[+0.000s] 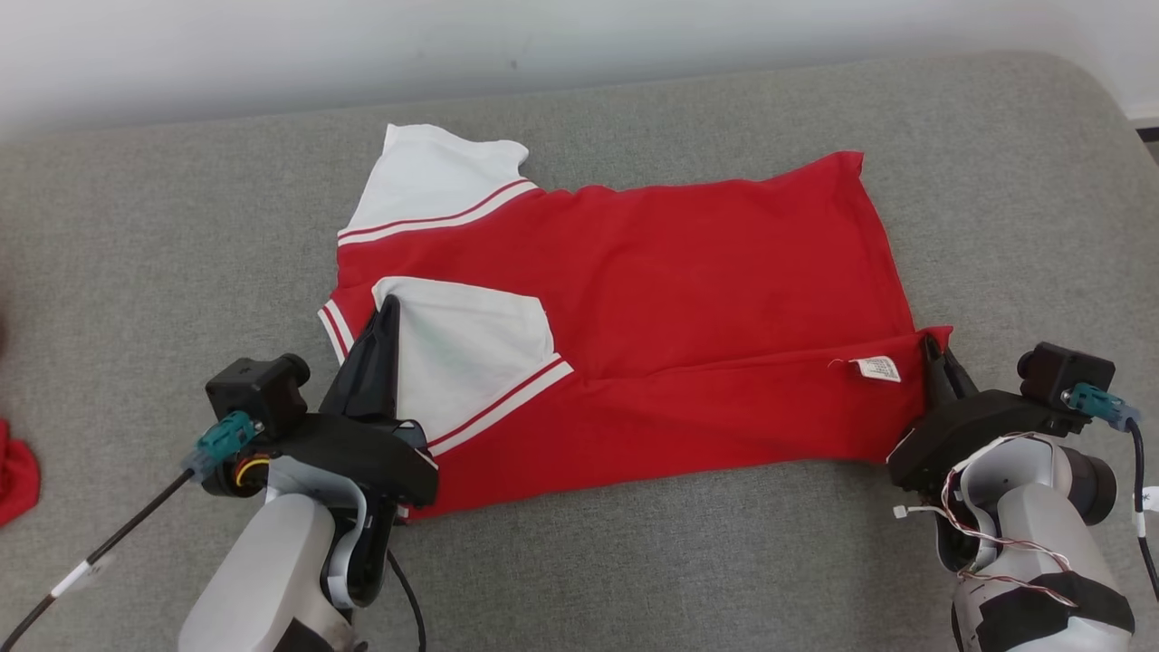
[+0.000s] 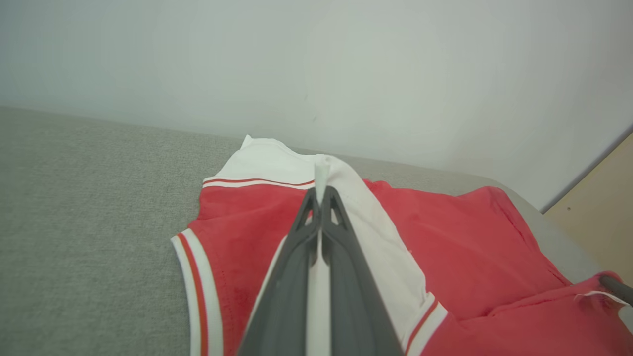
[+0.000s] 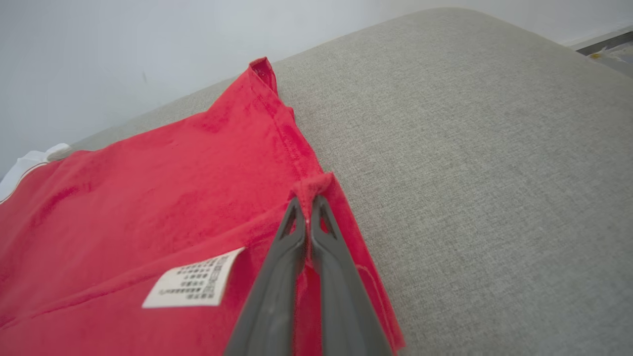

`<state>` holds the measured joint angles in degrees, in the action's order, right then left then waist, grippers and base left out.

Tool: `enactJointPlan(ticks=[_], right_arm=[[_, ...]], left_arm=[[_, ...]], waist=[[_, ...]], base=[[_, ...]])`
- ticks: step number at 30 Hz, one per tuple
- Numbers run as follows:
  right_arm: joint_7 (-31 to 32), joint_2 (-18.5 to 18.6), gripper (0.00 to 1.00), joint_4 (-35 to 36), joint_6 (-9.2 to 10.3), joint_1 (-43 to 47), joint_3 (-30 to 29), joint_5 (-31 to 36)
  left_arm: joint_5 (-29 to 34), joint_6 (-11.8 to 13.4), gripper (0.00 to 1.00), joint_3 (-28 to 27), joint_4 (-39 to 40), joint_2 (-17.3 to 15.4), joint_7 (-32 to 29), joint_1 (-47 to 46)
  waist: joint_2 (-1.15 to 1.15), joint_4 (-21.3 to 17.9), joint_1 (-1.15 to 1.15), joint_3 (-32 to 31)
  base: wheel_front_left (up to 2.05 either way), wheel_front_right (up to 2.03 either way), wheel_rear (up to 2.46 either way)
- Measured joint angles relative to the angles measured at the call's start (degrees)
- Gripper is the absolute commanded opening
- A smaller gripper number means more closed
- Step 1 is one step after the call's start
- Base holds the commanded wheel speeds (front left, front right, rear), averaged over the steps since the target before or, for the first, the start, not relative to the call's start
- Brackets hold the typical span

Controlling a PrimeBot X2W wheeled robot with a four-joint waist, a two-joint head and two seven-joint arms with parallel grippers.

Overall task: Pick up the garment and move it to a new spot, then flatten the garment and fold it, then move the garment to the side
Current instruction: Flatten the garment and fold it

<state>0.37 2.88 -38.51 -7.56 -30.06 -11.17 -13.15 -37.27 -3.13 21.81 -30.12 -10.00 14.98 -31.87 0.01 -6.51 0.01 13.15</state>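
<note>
Left claw (image 1: 387, 312) and right claw (image 1: 933, 349) clenched on garment (image 1: 679, 272) atop grey fabric surface (image 1: 634, 561), white wall (image 1: 453, 45) behind.

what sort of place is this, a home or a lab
Likely a plain indoor room, lab or home unclear: a grey upholstered surface against a bare white wall, with a red and white garment laid on it.

A grey fabric cushion (image 1: 136, 226) meets a plain white wall (image 1: 579, 36). The light is soft and even.
</note>
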Motion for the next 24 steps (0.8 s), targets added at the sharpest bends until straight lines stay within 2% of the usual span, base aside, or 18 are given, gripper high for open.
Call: enactJointPlan(ticks=[4, 5, 6, 7, 8, 16, 24], right_arm=[[-0.97, 0.00, 0.00, -1.65, 0.00, -0.73, 0.19, 0.10], [-1.13, 0.00, 0.05, -2.04, 0.00, -0.88, 0.40, 0.05], [-1.44, 0.00, 0.59, -2.47, 0.00, -1.05, 0.58, 0.05], [-1.72, 0.00, 1.00, -2.86, 0.00, -1.25, 0.71, 0.03], [-1.93, 0.00, 1.00, -3.23, 0.00, -1.47, 0.88, -0.11], [-3.53, -0.01, 1.00, -4.41, 0.00, -1.39, 1.85, -0.71], [-4.15, 0.01, 1.00, 0.73, 0.00, 3.60, -0.64, 4.14]], left_arm=[[0.96, -0.38, 0.00, 0.64, -2.75, 0.43, 0.00, -1.80], [1.14, -0.25, 0.00, 0.65, -3.50, 0.49, 0.01, -2.30], [1.66, 0.16, 0.03, 0.78, -4.35, 0.44, 0.01, -2.83], [2.08, 0.35, 0.27, 0.82, -5.21, 0.36, 0.01, -3.27], [2.48, 0.70, 1.00, 0.89, -5.79, 0.31, 0.04, -3.69], [6.62, 3.20, 1.00, -0.87, -6.64, -0.32, 0.05, -3.74], [11.03, 5.45, 1.00, -2.02, -4.09, -2.40, 0.05, 4.85]], waist=[[0.00, -0.10, -0.01, 0.57], [0.00, -0.20, -0.01, 0.65], [0.00, -0.31, 0.00, 0.72], [0.00, -0.43, 0.00, 0.76], [0.00, -0.55, 0.00, 0.76], [0.00, -1.09, -0.01, -0.90], [-0.01, -1.28, -0.02, -4.30]], base=[[0.00, 0.00, 0.00], [0.00, 0.00, 0.00], [0.00, 0.00, 0.00], [0.00, 0.00, 0.00], [0.00, 0.00, 0.00], [0.00, 0.00, 0.00], [0.00, 0.00, 0.00]])
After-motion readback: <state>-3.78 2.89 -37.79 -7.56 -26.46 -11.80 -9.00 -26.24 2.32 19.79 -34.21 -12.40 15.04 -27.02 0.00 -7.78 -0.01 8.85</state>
